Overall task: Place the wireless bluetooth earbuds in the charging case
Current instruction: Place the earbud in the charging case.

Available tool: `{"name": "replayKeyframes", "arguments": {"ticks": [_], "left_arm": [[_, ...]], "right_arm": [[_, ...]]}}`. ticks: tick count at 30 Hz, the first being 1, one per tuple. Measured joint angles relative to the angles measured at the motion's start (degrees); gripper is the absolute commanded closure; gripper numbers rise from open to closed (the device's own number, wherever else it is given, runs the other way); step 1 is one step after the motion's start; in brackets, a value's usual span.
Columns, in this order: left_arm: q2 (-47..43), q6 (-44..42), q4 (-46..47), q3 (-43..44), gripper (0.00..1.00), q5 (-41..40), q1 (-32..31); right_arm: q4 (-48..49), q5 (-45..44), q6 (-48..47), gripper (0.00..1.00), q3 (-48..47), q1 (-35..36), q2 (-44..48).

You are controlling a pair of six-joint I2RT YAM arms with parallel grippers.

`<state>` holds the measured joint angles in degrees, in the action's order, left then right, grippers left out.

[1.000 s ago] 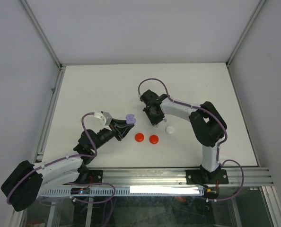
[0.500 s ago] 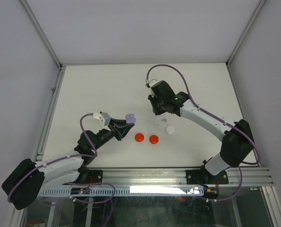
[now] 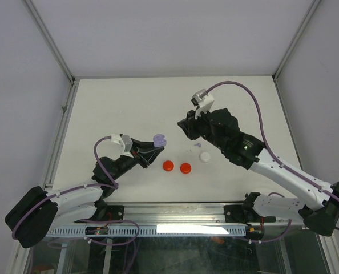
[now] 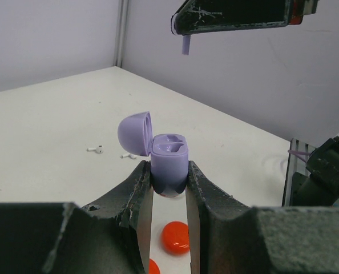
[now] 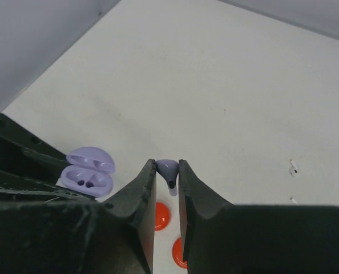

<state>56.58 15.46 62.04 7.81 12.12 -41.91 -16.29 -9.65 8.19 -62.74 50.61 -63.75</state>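
Earbud pinched stem-down in right gripper, in air near open charging case clamped by left gripper: centre over empty socket, lower slow & straight, let go once seated.

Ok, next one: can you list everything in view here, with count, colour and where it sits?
charging case: one, lilac, lid open, clamped upright in the left gripper
earbud: one, lilac, pinched in the right gripper, up in the air
loose earbuds: two, white, lying on the table close to the white disc
red discs: two, red, side by side on the table, near middle
white disc: one, white, on the table right of the red discs
table: one, white, under everything
left gripper: one, black, shut on the charging case
right gripper: one, black, shut on the earbud
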Motion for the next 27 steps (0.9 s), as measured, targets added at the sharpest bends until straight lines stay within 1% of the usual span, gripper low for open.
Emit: {"name": "replayKeyframes", "arguments": {"ticks": [7, 14, 20, 27], "left_arm": [[1.14, -1.42, 3.63, 1.18, 1.00, 2.36, 0.00], [1.62, -3.04, 5.40, 2.89, 1.00, 5.20, 0.00], [1.84, -4.02, 5.97, 3.43, 1.00, 6.67, 0.00], [1.81, -4.90, 6.25, 3.74, 1.00, 7.54, 0.00]], "right_arm": [[11.15, 1.53, 0.98, 0.89, 6.01, 5.11, 4.46], [20.02, 4.33, 1.64, 0.89, 10.25, 8.37, 5.18], [23.98, 5.55, 2.12, 0.89, 11.56, 10.51, 5.03], [25.05, 5.64, 2.25, 0.89, 11.67, 11.76, 4.13]]}}
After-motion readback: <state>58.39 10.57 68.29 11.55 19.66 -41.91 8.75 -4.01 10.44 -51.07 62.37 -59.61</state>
